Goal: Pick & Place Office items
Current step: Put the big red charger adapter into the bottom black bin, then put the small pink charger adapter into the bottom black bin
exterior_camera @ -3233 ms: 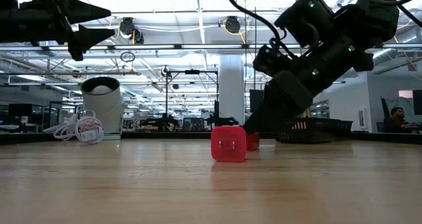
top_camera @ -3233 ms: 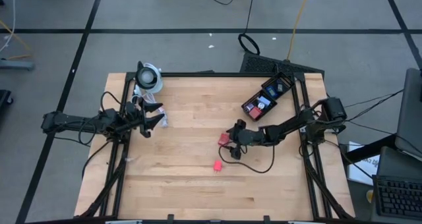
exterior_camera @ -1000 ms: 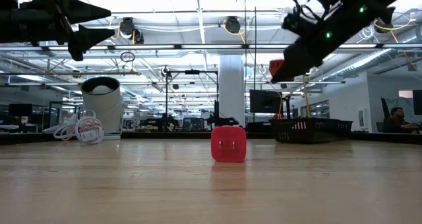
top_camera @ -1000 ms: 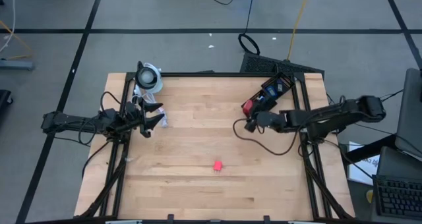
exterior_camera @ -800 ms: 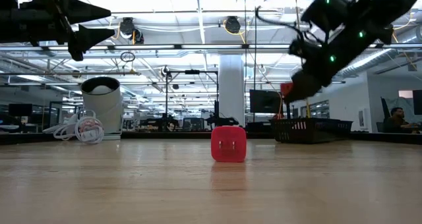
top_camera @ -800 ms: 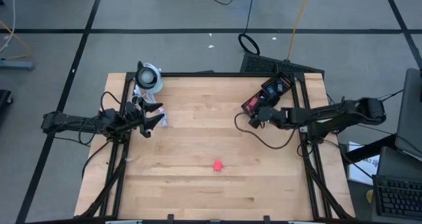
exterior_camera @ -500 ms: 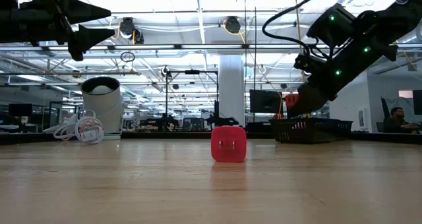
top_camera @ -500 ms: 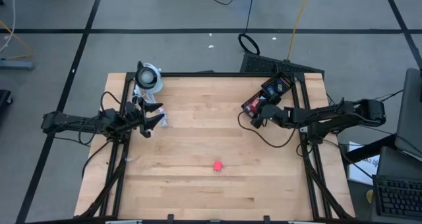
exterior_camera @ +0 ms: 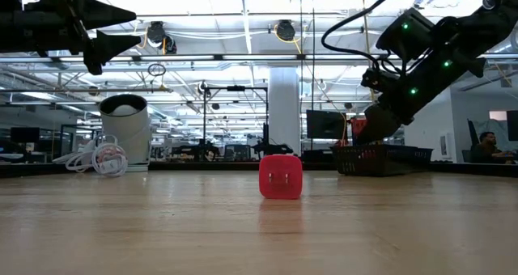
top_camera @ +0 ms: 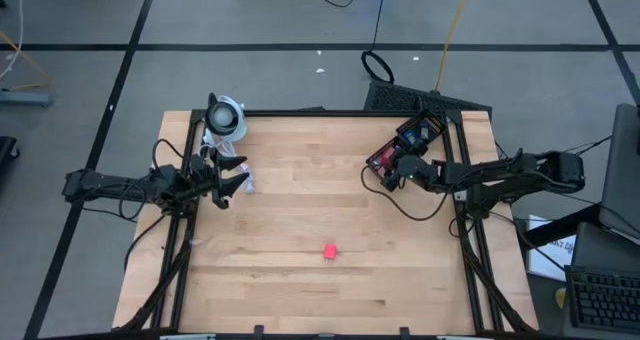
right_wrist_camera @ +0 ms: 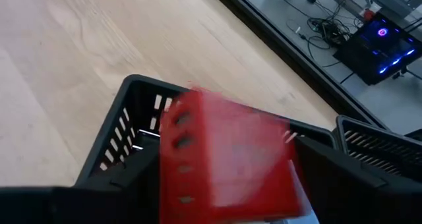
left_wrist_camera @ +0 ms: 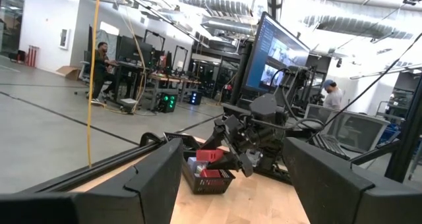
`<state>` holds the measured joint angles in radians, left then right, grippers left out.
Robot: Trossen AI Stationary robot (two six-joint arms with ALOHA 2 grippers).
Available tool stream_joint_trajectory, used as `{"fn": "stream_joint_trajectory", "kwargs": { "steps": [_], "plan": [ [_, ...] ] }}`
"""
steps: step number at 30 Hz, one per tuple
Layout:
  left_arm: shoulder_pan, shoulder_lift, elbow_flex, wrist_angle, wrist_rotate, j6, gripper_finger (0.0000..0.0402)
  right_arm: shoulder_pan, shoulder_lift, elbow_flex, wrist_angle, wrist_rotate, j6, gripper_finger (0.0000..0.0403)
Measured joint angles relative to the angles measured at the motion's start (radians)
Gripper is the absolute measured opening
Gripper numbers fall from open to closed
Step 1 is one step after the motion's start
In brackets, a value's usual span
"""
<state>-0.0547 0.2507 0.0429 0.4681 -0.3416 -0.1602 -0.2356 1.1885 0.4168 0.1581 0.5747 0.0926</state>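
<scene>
on the table [top_camera: 280, 230], one red block [top_camera: 329, 250]; two baskets [top_camera: 408, 145].

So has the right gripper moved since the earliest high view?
Yes. The right gripper has travelled from mid-table, near the lone red block, to the nearer black basket at the table's far right corner, carrying a red block with it.

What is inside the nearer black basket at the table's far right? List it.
The nearer black basket holds a red block at its near end, plus white and blue pieces farther back. The right hand hovers over that near end with another red block, hiding whatever lies beneath.
</scene>
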Motion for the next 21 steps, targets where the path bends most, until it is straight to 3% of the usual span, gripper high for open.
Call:
{"fn": "stream_joint_trajectory", "kwargs": {
  "steps": [15,17,21],
  "plan": [
    [0.0,0.0,0.0,0.0,0.0,0.0,0.0267,0.006,0.0,0.0,0.134,-0.008,0.059,0.0298],
    [0.0,0.0,0.0,0.0,0.0,0.0,0.0267,0.009,0.0,0.0,0.187,-0.066,0.092,0.0299],
    [0.0,0.0,0.0,0.0,0.0,0.0,0.0267,0.009,0.0,0.0,0.309,-0.31,0.183,0.0299]
  ]
}}
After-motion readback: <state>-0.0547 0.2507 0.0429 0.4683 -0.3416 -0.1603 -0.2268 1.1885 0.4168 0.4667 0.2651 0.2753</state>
